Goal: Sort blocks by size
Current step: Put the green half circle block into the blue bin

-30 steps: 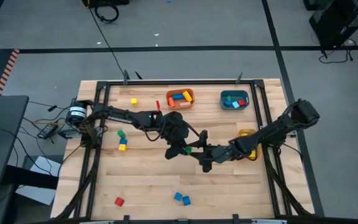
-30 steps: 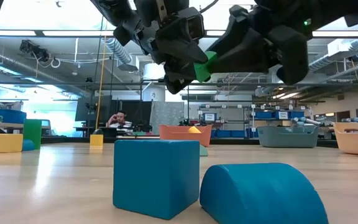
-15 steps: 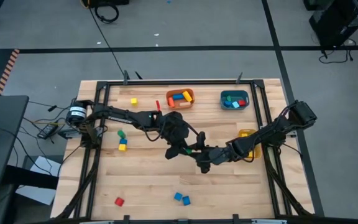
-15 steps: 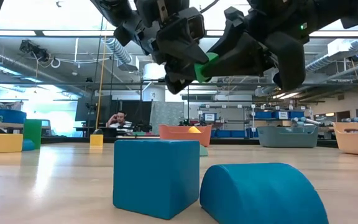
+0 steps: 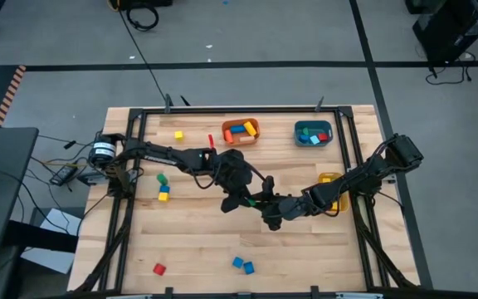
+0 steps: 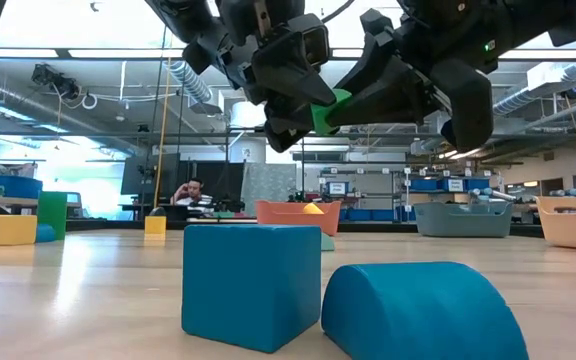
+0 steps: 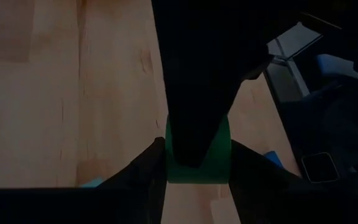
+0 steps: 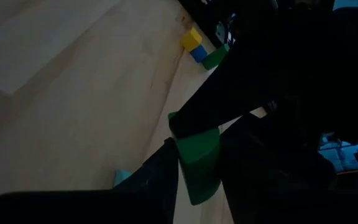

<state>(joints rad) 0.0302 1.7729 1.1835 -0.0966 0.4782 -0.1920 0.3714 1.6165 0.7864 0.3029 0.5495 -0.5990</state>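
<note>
Left pincer (image 5: 246, 200) at the worktop (image 5: 197, 241) centre, well above the wood, fingers closed onto the green block (image 5: 253, 200). Right pincer (image 5: 264, 203) reaching in from 3 o'clock, meeting the left one tip to tip, fingers pressed against the same green block (image 6: 333, 106). Block gripped from both sides and hanging clear of the worktop in the low view. In the left wrist view, green block (image 7: 220, 155) wedged between that arm's own dark fingers, its middle covered by a finger of the other arm. Same arrangement in the right wrist view: green block (image 8: 197, 163) flanked by that arm's own fingers, the other arm's finger lying across its upper corner.

Elsewhere on the worktop, seen from above:
- yellow cube (image 5: 178, 134) at 11 o'clock, red bar (image 5: 211, 139) just beside the orange bin (image 5: 258, 126)
- orange bin at 12 o'clock, holding several blocks
- teal bin (image 5: 297, 131) at 1 o'clock, also holding blocks
- yellow bin (image 5: 325, 177) at 3 o'clock, partly under the right arm
- green oblong block, yellow block (image 5: 164, 188) and blue block (image 5: 163, 197) close together at 9 o'clock
- red cube (image 5: 158, 269) at 7 o'clock
- two blue blocks (image 5: 242, 265) touching at 6 o'clock, large in the low view's foreground
</note>
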